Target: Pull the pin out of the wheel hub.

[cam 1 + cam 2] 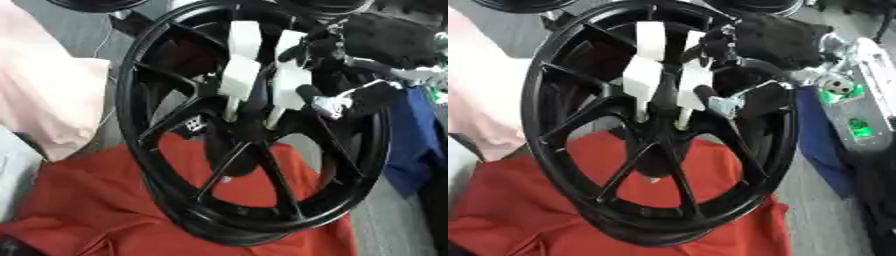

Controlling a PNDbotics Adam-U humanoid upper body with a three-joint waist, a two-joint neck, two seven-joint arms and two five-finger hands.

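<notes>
One large black spoked alloy wheel (254, 130) is filling both views, standing tilted on a red cloth (79, 210) that is spreading from six to nine o'clock beneath it. We are reaching in with our right hand (677, 75), coming from two o'clock; its black fingers (642, 75) are reaching left around the white blocks on pegs at the wheel hub (662, 132) at the centre. The fingers are looking fairly straight rather than curled, and we cannot tell whether they are pinching anything, so we are not claiming a hold on the pin. A small silver bracket (726, 106) on the hand is sitting just at three o'clock of the fingertips.

We judge that we are in the approach or first contact stage: the pin does not appear to be drawn out yet. The next move is calling for closing the fingers round the pin's head at the hub and pulling straight along its axis, away from the wheel face, so that it is not binding.

The pin itself is hard to make out; the white blocks and dark spokes are covering the hub centre. A pale spot (654, 178) below the hub may be unrelated. Our left hand is showing in neither view. Pink fabric (52, 100) at nine o'clock and blue fabric (420, 145) at three o'clock are cut off by the edges.
</notes>
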